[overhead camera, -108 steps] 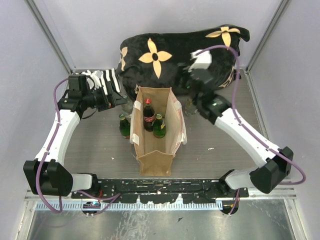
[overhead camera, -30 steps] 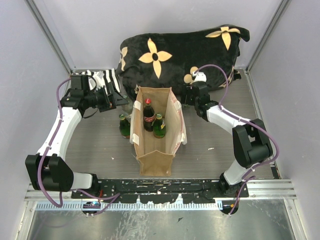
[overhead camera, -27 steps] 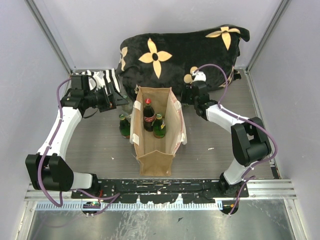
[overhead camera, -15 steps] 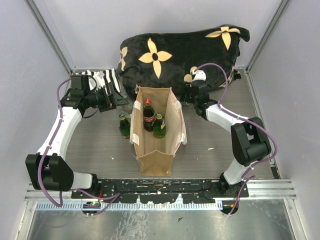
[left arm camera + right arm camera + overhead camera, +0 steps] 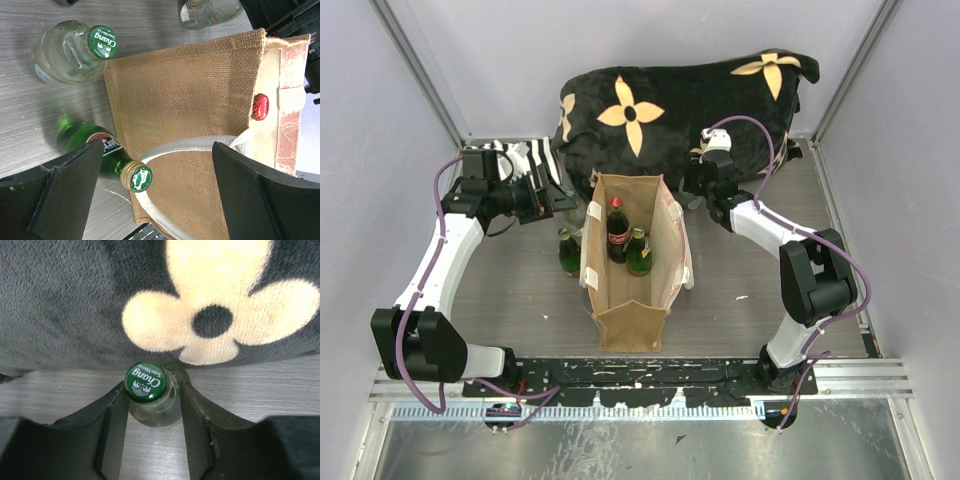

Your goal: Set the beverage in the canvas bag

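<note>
Top external, canvas bag: the canvas bag (image 5: 632, 322) stands upright in the middle of the counter (image 5: 520, 300), mouth open; a cola bottle (image 5: 617, 232) and a green bottle (image 5: 638, 252) stand inside it
Top external, outside bottle: a loose green bottle (image 5: 568, 251) stands on the counter, just beside the bag's left wall
Top external, arms: left gripper (image 5: 558, 197) near the bag's far left corner; right gripper (image 5: 694, 190) low at the foot of the flowered cushion (image 5: 670, 100)
Left wrist, jaws: released, spread wide above the bag's handle and the loose green bottle; nothing between them is gripped
Left wrist, counter: a second clear bottle (image 5: 67, 52) stands apart from the bag
Right wrist, jaws: closing around both sides of the clear bottle (image 5: 152, 407), not yet grasping it below its green cap (image 5: 145, 381)
Right wrist, beverage: the clear bottle stands upright on the counter, against the cushion, outside the bag
</note>
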